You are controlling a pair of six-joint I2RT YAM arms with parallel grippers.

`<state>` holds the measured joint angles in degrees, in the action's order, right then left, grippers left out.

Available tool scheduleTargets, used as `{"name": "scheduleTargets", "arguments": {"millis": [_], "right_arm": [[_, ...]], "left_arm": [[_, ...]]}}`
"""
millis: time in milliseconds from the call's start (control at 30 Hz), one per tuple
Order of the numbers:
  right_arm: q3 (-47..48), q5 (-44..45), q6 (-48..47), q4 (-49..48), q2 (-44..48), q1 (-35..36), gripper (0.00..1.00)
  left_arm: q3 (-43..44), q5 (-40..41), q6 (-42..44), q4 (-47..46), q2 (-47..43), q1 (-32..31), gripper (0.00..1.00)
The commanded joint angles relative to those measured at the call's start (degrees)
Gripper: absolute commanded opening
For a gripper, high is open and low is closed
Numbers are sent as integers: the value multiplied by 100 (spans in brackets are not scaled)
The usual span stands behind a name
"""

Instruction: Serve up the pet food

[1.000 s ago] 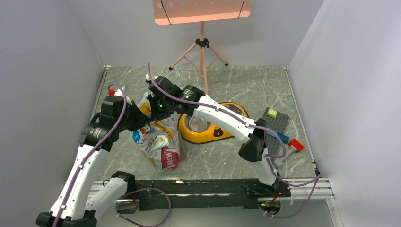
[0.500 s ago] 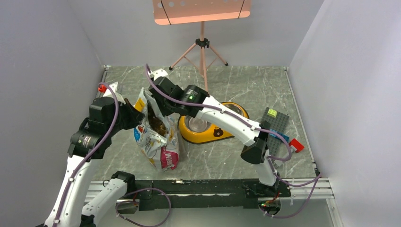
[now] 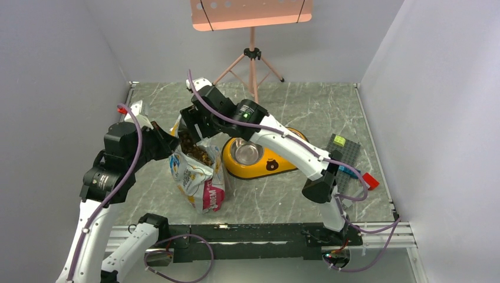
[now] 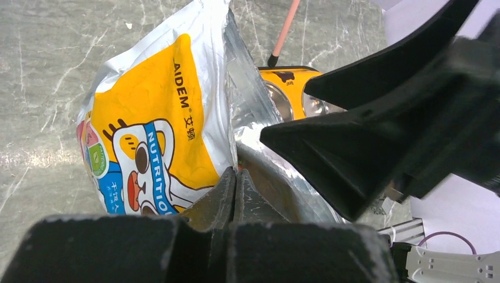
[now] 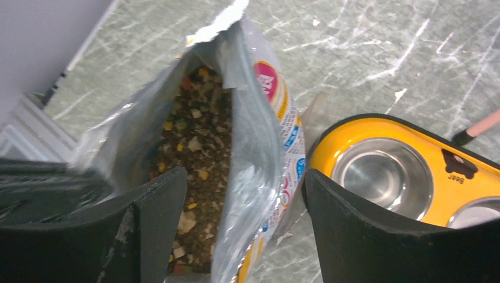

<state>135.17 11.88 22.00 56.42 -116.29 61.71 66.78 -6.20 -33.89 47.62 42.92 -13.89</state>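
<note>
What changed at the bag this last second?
The right gripper has opened, releasing the rim of the pet food bag. The left gripper, still pinching the opposite rim, pulled up, spreading the mouth so the kibble shows. Bag base and the yellow feeder stayed put.

Open-mouthed bag (image 3: pixel 197 177); feeder (image 3: pixel 259 170) just beside

This looks like a robotics lab test cell. Plain pale walls (image 3: pixel 53 71) box in a marble-patterned bench (image 3: pixel 318 100), and two cabled robot arms (image 3: pixel 283 147) are bolted to a black rail (image 3: pixel 253 233) at its near edge. At the back, a tripod (image 3: pixel 252 65) carries a peach-coloured panel (image 3: pixel 250 13).
</note>
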Motion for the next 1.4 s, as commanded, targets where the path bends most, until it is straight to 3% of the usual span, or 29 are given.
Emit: {"name": "scheduleTargets", "arguments": {"millis": [0, 200, 367, 533, 633, 667, 800, 933, 1000, 1133, 1200, 1267, 1367], "right_arm": [[99, 231, -206, 368, -168, -175, 80], [-1347, -1969, -191, -788, 383, -515, 84], [-2027, -3341, 318, -1739, 553, -681, 81], [-2284, -3867, 745, -2384, 790, -810, 49], [-1833, -3205, 575, -1839, 773, -798, 8], [-1512, -2726, 457, -1463, 717, -774, 0], [-480, -2117, 97, -708, 611, -605, 0], [-1183, -2626, 388, -1545, 989, -441, 0], [-1209, -2751, 429, -1666, 979, -371, 0], [-702, -2750, 244, -1300, 745, -252, 0], [-709, -2792, 250, -1334, 754, -238, 0], [-778, -2817, 289, -1423, 788, -222, 0], [-802, -2817, 281, -1418, 826, -221, 0]], "left_arm": [[287, 203, -66, -873, -213, 53, 0], [159, 192, -152, -797, -309, 53, 0], [176, 151, -174, -750, -263, 53, 0], [162, 158, -219, -651, -266, 55, 0], [180, 297, -281, -470, -260, 53, 0], [206, 427, -336, -310, -242, 53, 0], [209, 919, -660, 321, -249, 53, 0], [88, 1046, -1019, 577, -305, 53, 0], [113, 1073, -1160, 704, -266, 53, 13], [177, 976, -1177, 890, -42, 53, 51], [223, 899, -1038, 1065, 153, 51, 75], [292, 1028, -918, 1435, 397, 5, 80], [226, 1585, -852, 1871, 526, -304, 79]]}}
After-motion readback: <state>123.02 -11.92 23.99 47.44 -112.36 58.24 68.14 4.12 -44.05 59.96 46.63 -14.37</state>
